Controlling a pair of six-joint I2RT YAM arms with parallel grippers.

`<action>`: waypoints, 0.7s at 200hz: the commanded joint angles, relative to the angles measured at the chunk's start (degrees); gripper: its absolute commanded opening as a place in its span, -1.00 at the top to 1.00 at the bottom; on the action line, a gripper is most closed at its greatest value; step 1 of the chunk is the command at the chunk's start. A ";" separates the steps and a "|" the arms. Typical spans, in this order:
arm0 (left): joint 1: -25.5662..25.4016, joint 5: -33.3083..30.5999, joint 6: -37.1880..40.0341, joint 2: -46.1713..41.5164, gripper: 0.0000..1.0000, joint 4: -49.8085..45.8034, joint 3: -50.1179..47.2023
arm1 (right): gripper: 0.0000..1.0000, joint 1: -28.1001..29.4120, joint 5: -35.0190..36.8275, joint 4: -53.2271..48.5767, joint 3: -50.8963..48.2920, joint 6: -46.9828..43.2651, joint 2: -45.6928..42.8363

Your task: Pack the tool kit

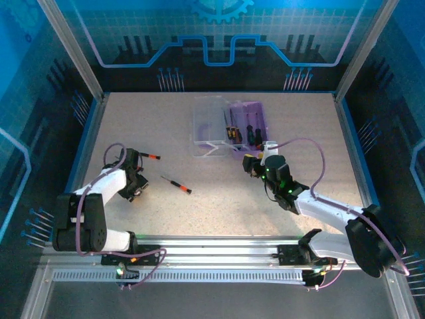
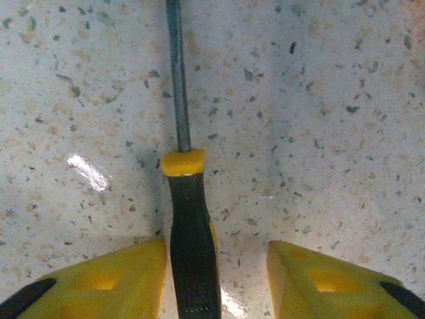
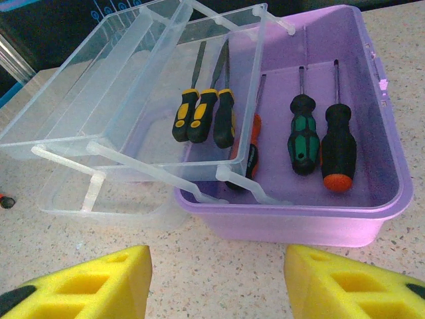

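The tool kit (image 1: pixel 249 123) stands open at the table's far middle: purple base (image 3: pixel 299 219), with its clear tray and lid (image 3: pixel 119 119) swung out to the left. Inside lie several screwdrivers, one green-handled (image 3: pixel 303 136). My right gripper (image 3: pixel 218 282) (image 1: pixel 252 165) hovers open just in front of the base, holding nothing. My left gripper (image 2: pixel 216 272) (image 1: pixel 135 161) is open low over the table. It straddles a black-handled screwdriver (image 2: pixel 192 232) with a yellow collar, whose handle lies close to the left finger (image 2: pixel 113 279). Two more screwdrivers lie loose on the table.
Metal frame posts and blue walls ring the speckled table (image 1: pixel 219 199). A rail runs along the near edge by the arm bases. Open tabletop separates the two arms.
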 commanded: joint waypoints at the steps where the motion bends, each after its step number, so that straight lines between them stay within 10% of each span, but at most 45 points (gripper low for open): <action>1: 0.41 -0.99 -1.02 0.65 0.28 -0.15 -0.57 | -0.12 0.04 1.23 -0.10 -0.38 0.63 -0.42; 52: 0.43 -0.27 0.61 -1.49 0.93 1.13 -1.73 | -0.12 0.02 1.40 -0.15 -0.38 0.43 -0.40; 140: -3.93 -4.01 0.08 -27.45 0.98 -13.07 3.31 | -0.12 -0.06 1.87 -0.34 -0.09 0.73 0.24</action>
